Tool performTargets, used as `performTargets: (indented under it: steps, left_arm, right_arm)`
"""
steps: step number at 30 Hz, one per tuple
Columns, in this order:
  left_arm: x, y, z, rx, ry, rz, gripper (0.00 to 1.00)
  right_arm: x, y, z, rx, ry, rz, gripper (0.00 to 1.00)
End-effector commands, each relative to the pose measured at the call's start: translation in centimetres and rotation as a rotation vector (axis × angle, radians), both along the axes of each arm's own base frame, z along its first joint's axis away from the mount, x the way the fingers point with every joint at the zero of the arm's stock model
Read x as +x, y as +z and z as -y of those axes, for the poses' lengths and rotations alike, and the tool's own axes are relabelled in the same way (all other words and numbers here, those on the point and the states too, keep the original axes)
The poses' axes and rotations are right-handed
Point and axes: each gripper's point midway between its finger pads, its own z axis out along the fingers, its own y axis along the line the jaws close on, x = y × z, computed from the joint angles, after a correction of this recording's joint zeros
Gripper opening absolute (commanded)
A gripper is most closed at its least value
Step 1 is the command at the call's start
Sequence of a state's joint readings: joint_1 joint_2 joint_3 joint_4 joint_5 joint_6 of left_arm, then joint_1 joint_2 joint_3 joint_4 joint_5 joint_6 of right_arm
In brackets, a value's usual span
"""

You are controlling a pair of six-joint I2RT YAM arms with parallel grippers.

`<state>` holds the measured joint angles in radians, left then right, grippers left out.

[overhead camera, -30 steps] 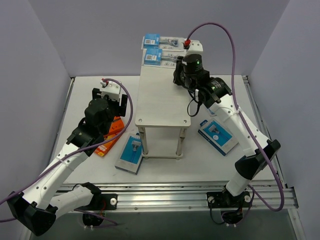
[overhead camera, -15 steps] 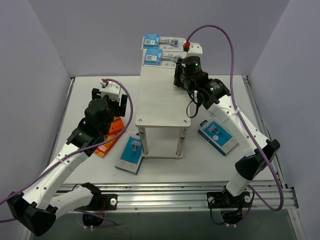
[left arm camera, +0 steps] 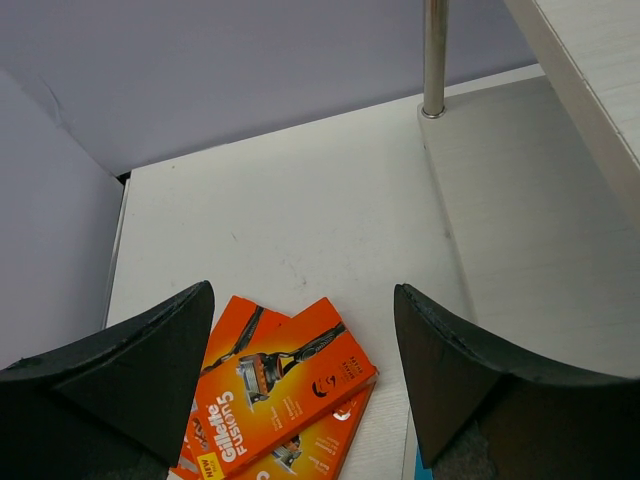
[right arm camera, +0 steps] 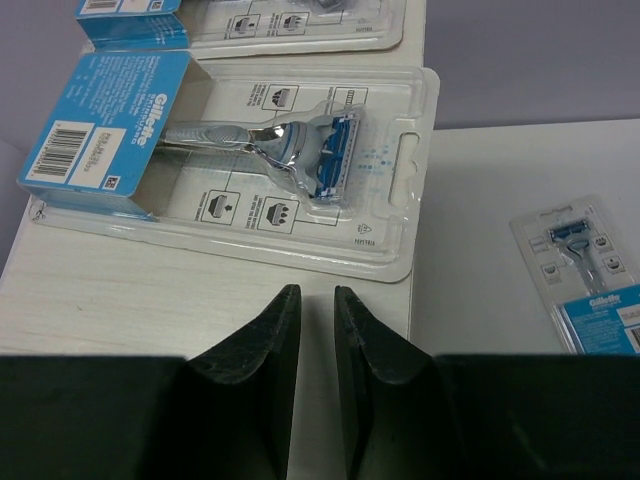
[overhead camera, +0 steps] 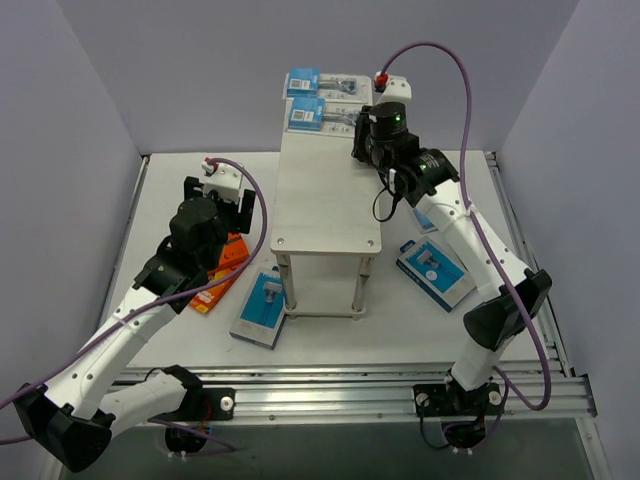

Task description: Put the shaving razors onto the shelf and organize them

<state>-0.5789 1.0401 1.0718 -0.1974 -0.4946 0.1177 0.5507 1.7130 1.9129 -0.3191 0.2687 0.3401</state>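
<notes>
While two blister packs (right arm camera: 250, 150) sit on the shelf (overhead camera: 325, 200), much is left.
The orange boxes (left arm camera: 285, 375) and blue boxes (overhead camera: 436, 272) lie on the counter (left arm camera: 300, 220); left hand (left arm camera: 302, 290) spread empty, right hand (right arm camera: 310, 292) clenched on nothing.

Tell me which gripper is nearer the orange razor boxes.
Left. The left gripper hovers open high above the orange razor boxes; the right gripper is away from them, over the far end of the shelf.
</notes>
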Motion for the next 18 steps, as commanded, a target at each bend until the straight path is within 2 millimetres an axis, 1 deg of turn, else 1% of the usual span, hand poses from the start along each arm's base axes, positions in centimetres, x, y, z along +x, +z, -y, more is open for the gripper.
performTargets:
  steps: [1, 8, 18]
  left_arm:
    - [0.0, 1.8, -0.5, -0.012, 0.027, 0.068, 0.82]
    - [0.0, 1.7, -0.4, -0.007, 0.022, 0.067, 0.82]
    - [0.1, 1.6, -0.4, 0.000, 0.026, 0.063, 0.82]
  right_arm:
    - [0.7, -0.6, 0.0, -0.007, 0.003, -0.019, 0.17]
    - [1.9, -1.2, 0.0, -0.004, 0.004, -0.025, 0.18]
    - [3.0, -1.5, 0.1, 0.002, 0.004, -0.023, 0.18]
